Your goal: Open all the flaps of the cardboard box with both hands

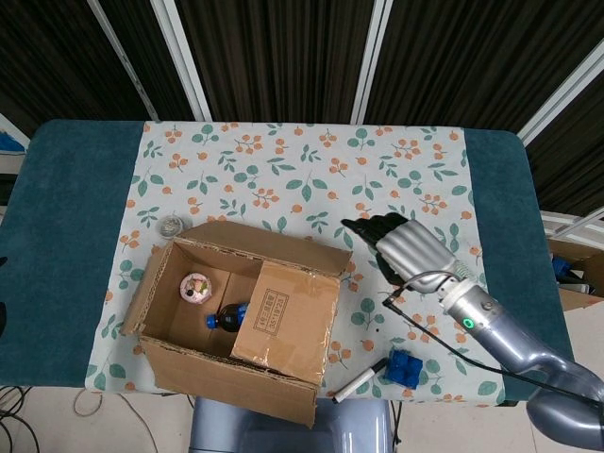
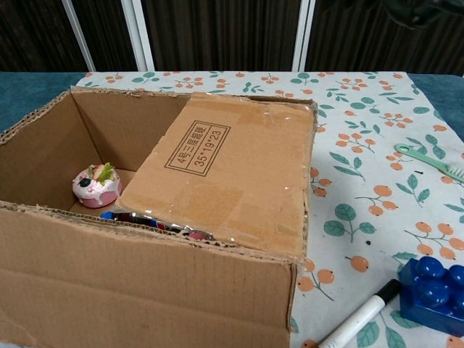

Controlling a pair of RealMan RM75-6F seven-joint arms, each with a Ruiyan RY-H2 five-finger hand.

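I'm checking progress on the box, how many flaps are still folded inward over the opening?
1. The labelled flap on the cardboard box's right side still slopes down over the opening. The other flaps show folded outward.

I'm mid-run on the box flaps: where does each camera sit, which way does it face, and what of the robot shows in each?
Head view: high above, looking down on the table and cardboard box; the right hand and its arm show right of the box.
Chest view: low at the table's near edge, facing across; box wall up close, no hand clearly visible.
Both show the box, its one folded-in flap, marker and blue brick.
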